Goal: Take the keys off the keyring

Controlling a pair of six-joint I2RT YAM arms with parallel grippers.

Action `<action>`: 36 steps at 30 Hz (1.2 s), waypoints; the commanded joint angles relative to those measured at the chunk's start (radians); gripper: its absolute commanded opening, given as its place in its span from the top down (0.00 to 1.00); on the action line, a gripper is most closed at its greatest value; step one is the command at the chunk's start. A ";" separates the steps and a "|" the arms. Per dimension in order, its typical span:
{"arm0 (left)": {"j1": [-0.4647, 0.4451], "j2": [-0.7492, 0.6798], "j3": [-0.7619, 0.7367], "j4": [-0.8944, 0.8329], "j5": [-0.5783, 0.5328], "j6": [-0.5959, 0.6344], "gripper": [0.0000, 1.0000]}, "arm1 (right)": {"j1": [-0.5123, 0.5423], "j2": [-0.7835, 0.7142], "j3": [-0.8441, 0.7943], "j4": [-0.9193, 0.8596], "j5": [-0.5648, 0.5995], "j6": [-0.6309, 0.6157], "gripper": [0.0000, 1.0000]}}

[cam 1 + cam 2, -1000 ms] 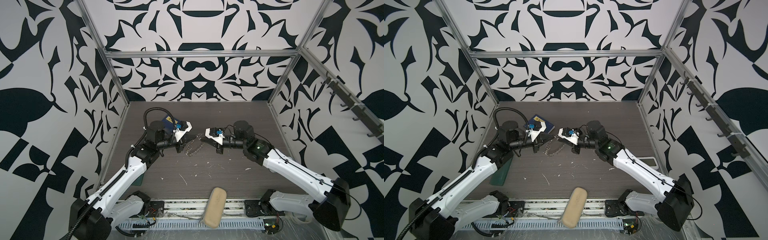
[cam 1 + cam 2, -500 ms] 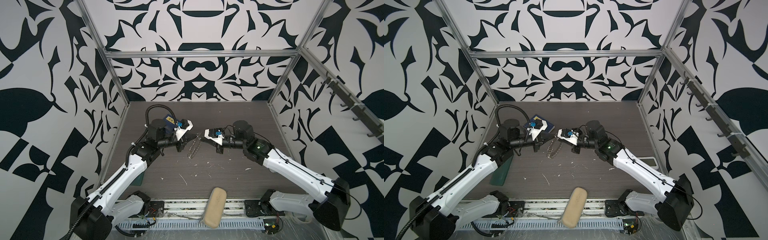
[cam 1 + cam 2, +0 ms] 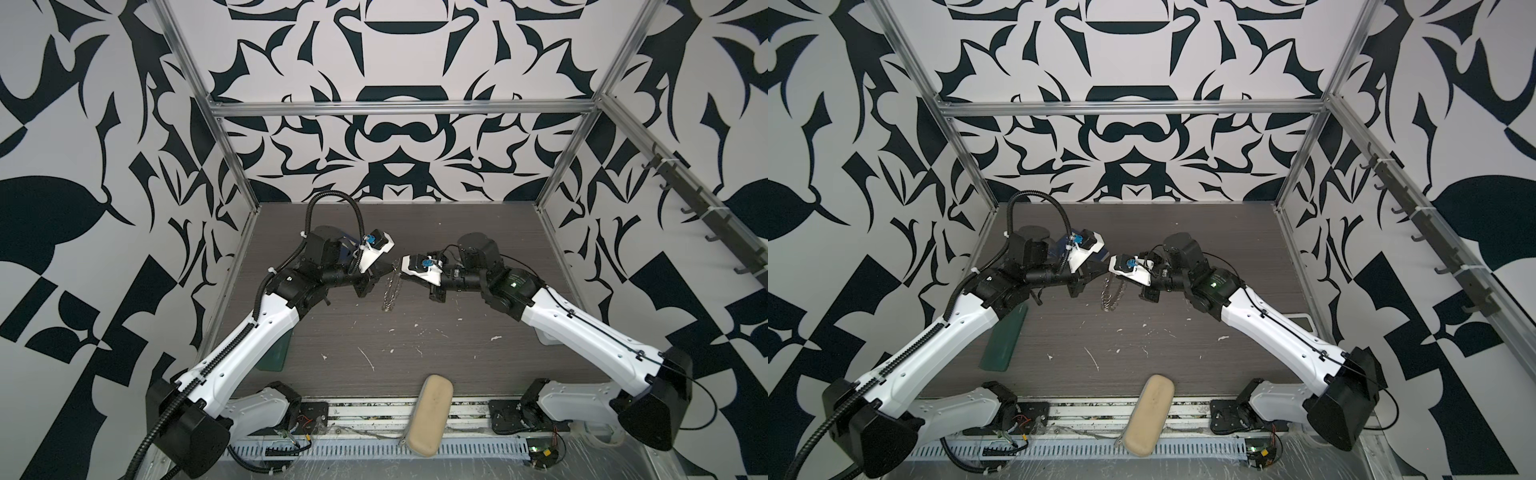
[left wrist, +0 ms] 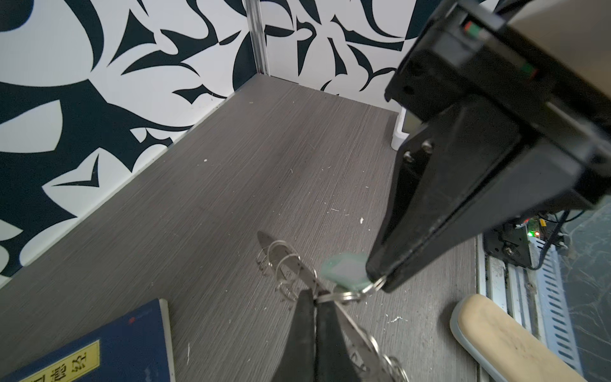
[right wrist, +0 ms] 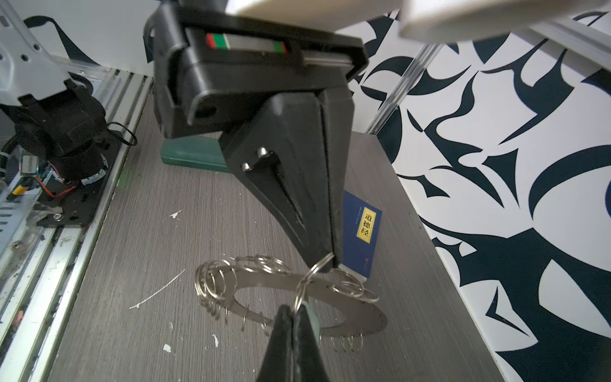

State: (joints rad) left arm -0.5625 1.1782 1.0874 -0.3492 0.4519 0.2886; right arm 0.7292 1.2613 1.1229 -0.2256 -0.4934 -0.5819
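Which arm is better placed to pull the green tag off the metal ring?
Right. The right hand is shut on the wire loop beside the green tag, so it can probably draw that away, while the left hand pinches the linked loop at the metal ring, steadying it.

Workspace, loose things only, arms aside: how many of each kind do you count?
keyring: 1
mint-green key tag: 1
blue book: 1
cases: 2 (dark green case, beige case)
white device, too small to identify: 1
Total: 6
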 commanded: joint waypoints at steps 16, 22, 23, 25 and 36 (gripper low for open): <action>0.005 -0.053 -0.048 0.032 -0.037 -0.061 1.00 | 0.003 -0.059 0.052 0.102 0.003 0.005 1.00; 0.019 -0.080 -0.084 0.082 -0.003 -0.075 1.00 | -0.029 -0.062 0.066 0.101 -0.020 0.013 1.00; 0.019 -0.082 -0.086 0.084 0.004 -0.074 1.00 | -0.030 -0.062 0.070 0.098 -0.022 0.012 1.00; 0.019 -0.086 -0.094 0.097 0.012 -0.075 1.00 | -0.030 -0.059 0.077 0.098 -0.032 0.012 1.00; 0.019 -0.136 -0.131 0.167 0.019 -0.071 0.97 | -0.030 -0.053 0.081 0.102 -0.035 0.041 1.00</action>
State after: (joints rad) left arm -0.5480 1.0801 0.9844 -0.2272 0.4538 0.2203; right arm 0.6991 1.2293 1.1584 -0.1997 -0.5037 -0.5720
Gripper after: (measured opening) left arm 0.039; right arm 0.041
